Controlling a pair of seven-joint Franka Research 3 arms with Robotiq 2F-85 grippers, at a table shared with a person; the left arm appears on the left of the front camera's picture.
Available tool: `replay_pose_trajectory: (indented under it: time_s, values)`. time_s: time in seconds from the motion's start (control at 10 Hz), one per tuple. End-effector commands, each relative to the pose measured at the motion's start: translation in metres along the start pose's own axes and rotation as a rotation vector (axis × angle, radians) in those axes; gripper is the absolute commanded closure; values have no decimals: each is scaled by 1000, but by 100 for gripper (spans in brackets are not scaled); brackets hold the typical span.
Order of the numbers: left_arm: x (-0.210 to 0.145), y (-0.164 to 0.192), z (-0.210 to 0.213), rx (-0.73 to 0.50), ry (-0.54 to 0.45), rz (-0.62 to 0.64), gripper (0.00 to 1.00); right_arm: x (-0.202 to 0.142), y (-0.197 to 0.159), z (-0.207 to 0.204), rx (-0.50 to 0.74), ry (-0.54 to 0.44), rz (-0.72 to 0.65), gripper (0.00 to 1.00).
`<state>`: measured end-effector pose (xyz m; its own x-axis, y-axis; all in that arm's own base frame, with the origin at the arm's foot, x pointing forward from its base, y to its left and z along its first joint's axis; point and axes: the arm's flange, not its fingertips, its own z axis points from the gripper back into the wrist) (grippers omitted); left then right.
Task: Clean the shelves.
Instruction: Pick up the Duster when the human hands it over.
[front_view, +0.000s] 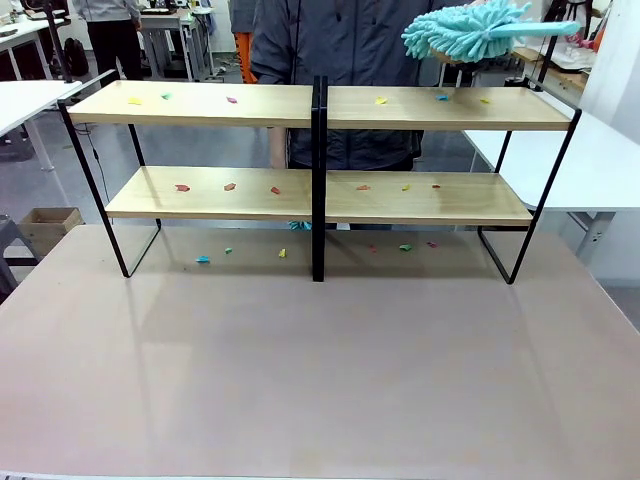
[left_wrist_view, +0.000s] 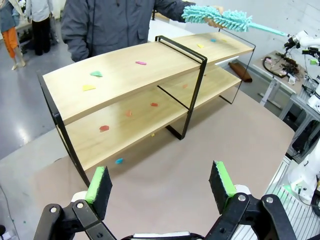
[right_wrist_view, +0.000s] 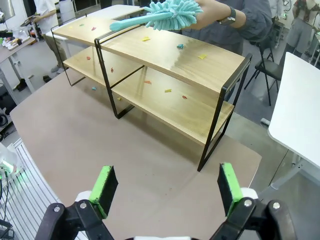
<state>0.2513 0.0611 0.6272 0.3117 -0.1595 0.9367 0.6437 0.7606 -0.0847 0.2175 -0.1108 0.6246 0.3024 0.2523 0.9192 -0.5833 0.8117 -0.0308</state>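
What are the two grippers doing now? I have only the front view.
Observer: The left gripper is open and holds nothing. It hangs above the beige tabletop, near the left end of the shelves.
Operator: And the right one?
Observer: The right gripper is open and holds nothing, near the right end of the shelves.
Operator: How is the duster held?
Observer: A person's hand holds the turquoise duster at its fluffy end, over the top board. There is a watch on that wrist.
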Motion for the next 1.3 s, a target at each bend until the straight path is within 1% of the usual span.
replay_pose_trajectory:
  time_s: [0.0, 0.1, 0.2, 0.3, 0.4, 0.5, 0.6, 0.7, 0.8, 0.9, 1.0, 1.1, 1.2]
  values:
    - [-5, -1, -1, 8, 4, 9, 0, 44, -17, -14, 143, 20, -127, 0]
    - [-5, -1, -1, 8, 4, 9, 0, 86, -37, -33, 233, 100, -378, 0]
    - [-5, -1, -1, 8, 4, 9, 0, 124, -47, -56, 149, 9, -653, 0]
    - [-5, -1, -1, 8, 4, 9, 0, 139, -42, -75, 317, 41, -669, 0]
    - [-5, -1, -1, 8, 4, 9, 0, 132, -27, -74, 331, 55, -494, 0]
    - [-5, -1, -1, 8, 4, 9, 0, 107, -27, -64, 260, 41, -448, 0]
    - [-5, -1, -1, 8, 4, 9, 0, 132, -29, -85, 315, 47, -504, 0]
    - [-5, -1, -1, 8, 4, 9, 0, 128, -34, -87, 378, 126, -640, 0]
    - [-5, -1, -1, 8, 4, 9, 0, 147, -43, -112, 512, 238, -770, 0]
    - [-5, -1, -1, 8, 4, 9, 0, 166, -52, -136, 522, 314, -903, 0]
    - [-5, -1, -1, 8, 4, 9, 0, 183, -56, -159, 525, 363, -1014, 0]
    - [-5, -1, -1, 8, 4, 9, 0, 192, -54, -181, 536, 401, -1086, 0]
    - [-5, -1, -1, 8, 4, 9, 0, 199, -53, -208, 499, 421, -1178, 0]
